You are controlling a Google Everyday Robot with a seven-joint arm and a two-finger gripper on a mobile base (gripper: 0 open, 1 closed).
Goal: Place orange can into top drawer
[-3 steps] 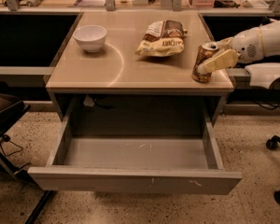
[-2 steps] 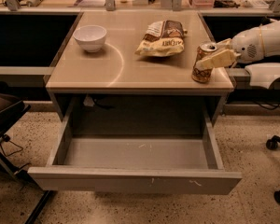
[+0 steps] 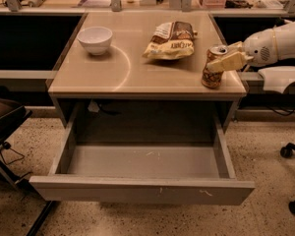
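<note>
Orange can (image 3: 211, 77) stands at the table's (image 3: 137, 75) right edge, gripper (image 3: 218, 59) fingers clasping its top — a straight lift clears it for the drawer (image 3: 142, 191).

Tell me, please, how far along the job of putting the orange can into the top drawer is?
Done: the top drawer stands pulled out, ready to receive it. In hand: the gripper is at the upper part of the orange can, which stands on the table at the front corner on the arm's side. Left: lift the can, carry it over the drawer, lower it in and let go.
</note>
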